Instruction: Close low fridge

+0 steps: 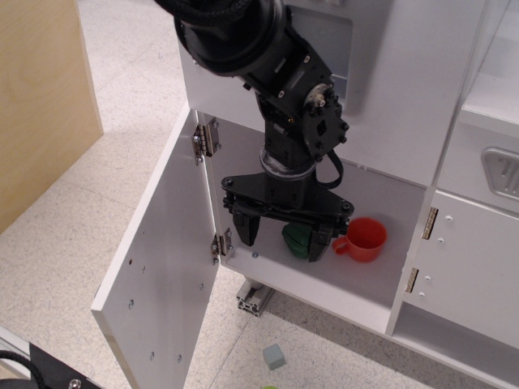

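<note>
The low fridge (357,284) is a white compartment low in the toy kitchen, and it stands open. Its large white panel door (162,267) is swung far out to the left on two metal hinges (207,139). The handle is hidden on the door's far side. My gripper (284,237) hangs in front of the open compartment, just right of the lower hinge, with its black fingers (246,229) spread open and empty. A green object (297,241) and a red cup (365,239) sit on the fridge floor behind the fingers.
A wooden panel (40,97) stands at the left. An aluminium foot (253,297) sticks out under the fridge. A small grey-green block (274,356) lies on the floor in front. A narrower white cabinet door (470,259) is at the right.
</note>
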`<state>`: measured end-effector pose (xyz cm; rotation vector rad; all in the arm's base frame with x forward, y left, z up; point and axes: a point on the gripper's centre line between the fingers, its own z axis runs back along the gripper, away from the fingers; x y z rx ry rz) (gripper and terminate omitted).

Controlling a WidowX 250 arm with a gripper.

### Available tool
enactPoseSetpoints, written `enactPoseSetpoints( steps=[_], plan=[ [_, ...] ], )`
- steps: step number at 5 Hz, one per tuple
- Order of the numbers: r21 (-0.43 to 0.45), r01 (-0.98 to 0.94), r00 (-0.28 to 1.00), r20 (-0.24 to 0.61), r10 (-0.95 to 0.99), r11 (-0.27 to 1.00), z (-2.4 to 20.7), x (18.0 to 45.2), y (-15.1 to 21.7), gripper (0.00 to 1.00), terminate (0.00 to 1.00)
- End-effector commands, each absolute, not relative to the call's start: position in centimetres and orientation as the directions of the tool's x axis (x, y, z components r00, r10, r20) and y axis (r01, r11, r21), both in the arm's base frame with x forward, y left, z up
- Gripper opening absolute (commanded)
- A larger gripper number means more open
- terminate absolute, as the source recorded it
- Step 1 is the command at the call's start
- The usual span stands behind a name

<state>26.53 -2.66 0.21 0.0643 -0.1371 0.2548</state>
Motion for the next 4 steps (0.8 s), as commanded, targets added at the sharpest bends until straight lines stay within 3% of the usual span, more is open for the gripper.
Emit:
enactPoseSetpoints(
  steps=[1,2,4],
  plan=[
    [0.046,-0.255,0.958,0.143,0.247,0.966,0.2,26.5,-2.7,1.0,0.0],
    [0.023,-0.259,0.956,0.147,0.253,0.966,2.3,25.6,-0.4,1.0,0.0],
    [0.11,-0.273,0.952,0.172,0.252,0.956,6.2,24.5,4.9,1.0,0.0]
  ],
)
